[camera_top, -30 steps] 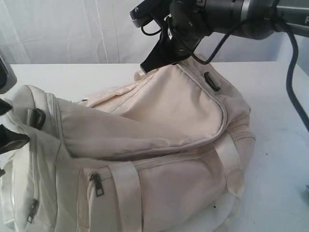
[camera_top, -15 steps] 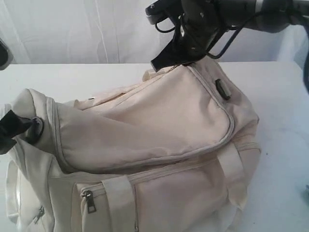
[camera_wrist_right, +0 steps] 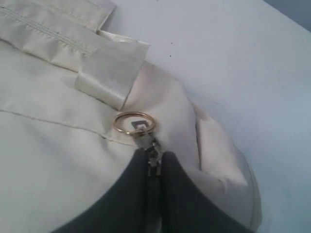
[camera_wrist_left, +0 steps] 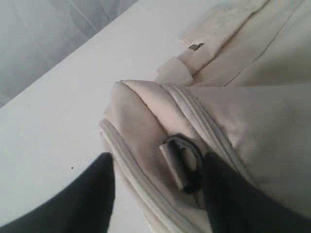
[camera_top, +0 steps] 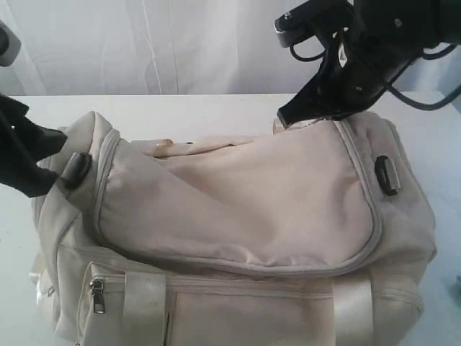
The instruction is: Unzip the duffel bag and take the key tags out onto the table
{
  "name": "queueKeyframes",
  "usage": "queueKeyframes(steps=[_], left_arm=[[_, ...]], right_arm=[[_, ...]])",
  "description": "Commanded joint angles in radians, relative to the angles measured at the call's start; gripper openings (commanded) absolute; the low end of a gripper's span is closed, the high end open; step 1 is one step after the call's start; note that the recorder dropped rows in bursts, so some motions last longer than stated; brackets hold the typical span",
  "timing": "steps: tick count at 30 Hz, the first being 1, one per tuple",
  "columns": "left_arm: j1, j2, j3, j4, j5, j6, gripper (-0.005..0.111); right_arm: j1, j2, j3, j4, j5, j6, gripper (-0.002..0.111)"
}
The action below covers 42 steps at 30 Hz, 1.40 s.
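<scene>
The cream duffel bag lies on the white table, its lid zipper closed along the near edge. My right gripper is at the bag's far top edge, shut on the metal zipper pull beside a gold ring. At the bag's left end, my left gripper stands open. Its fingers straddle the bag's corner and a dark D-ring; neither touches the fabric. The key tags are hidden.
A white curtain hangs behind the table. A second dark buckle sits on the bag's right end. A side-pocket zipper pull and a satin strap face the front. The right arm's cable loops above the bag.
The right gripper has moved right with the zipper pull, and the bag's right end has shifted right with it. The left gripper has come up to the bag's left end, jaws narrowing.
</scene>
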Motion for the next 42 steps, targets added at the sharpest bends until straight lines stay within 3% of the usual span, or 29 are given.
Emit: queueKeyframes(steps=[1,5,9,11,14,16,18,20,22,24,26,29,30,32,34,37,42], left_arm=[[0.003,0.052,-0.006,-0.009,-0.114,-0.051,0.033],[0.043,0.170,-0.026,-0.017,-0.219,-0.122,0.000],[0.136,0.348,-0.147,-0.127,-0.224,-0.145,0.000],[0.157,0.423,-0.226,-0.244,-0.217,-0.062,0.000],[0.163,0.549,-0.406,-0.610,-0.091,0.330,0.000],[0.188,0.654,-0.538,-0.994,0.080,0.735,0.000],[0.243,0.771,-0.676,-1.356,0.294,1.009,0.000],[0.295,0.870,-0.770,-1.568,0.429,1.079,0.000],[0.333,0.960,-0.840,-1.709,0.482,1.099,0.000],[0.346,1.022,-0.880,-1.783,0.501,1.113,0.000],[0.344,1.090,-0.896,-1.867,0.516,1.184,0.004],[0.318,1.163,-0.896,-1.972,0.500,1.240,0.032],[0.303,1.183,-0.900,-1.988,0.481,1.240,0.046],[0.278,1.201,-0.900,-1.996,0.429,1.240,0.062],[0.247,1.217,-0.900,-1.994,0.352,1.240,0.067],[0.203,1.241,-0.902,-1.990,0.289,1.265,0.067],[0.189,1.293,-0.914,-1.993,0.287,1.252,0.067]], right_arm=[[-0.007,-0.023,0.061,-0.010,-0.044,0.041,0.000],[-0.007,-0.021,0.092,-0.010,-0.082,0.043,0.000],[-0.007,-0.021,0.118,-0.010,-0.113,0.052,0.000],[-0.007,-0.023,0.134,-0.010,-0.134,0.071,0.000],[-0.010,-0.023,0.155,-0.013,-0.174,0.083,0.000],[-0.011,-0.023,0.159,-0.019,-0.188,0.091,0.000],[-0.016,-0.025,0.159,-0.025,-0.196,0.107,0.000],[-0.027,-0.025,0.159,-0.034,-0.198,0.124,0.000],[-0.042,-0.031,0.159,-0.044,-0.198,0.158,0.000],[-0.054,-0.038,0.159,-0.047,-0.203,0.201,0.001],[-0.074,-0.053,0.159,-0.039,-0.211,0.206,0.011],[-0.080,-0.066,0.159,-0.037,-0.196,0.206,0.042],[-0.080,-0.068,0.158,-0.041,-0.184,0.206,0.052],[-0.080,-0.087,0.158,-0.041,-0.160,0.204,0.055],[-0.080,-0.124,0.158,-0.041,-0.131,0.204,0.055],[-0.080,-0.195,0.158,-0.058,-0.099,0.204,0.055],[-0.080,-0.278,0.158,-0.062,-0.091,0.204,0.055]])
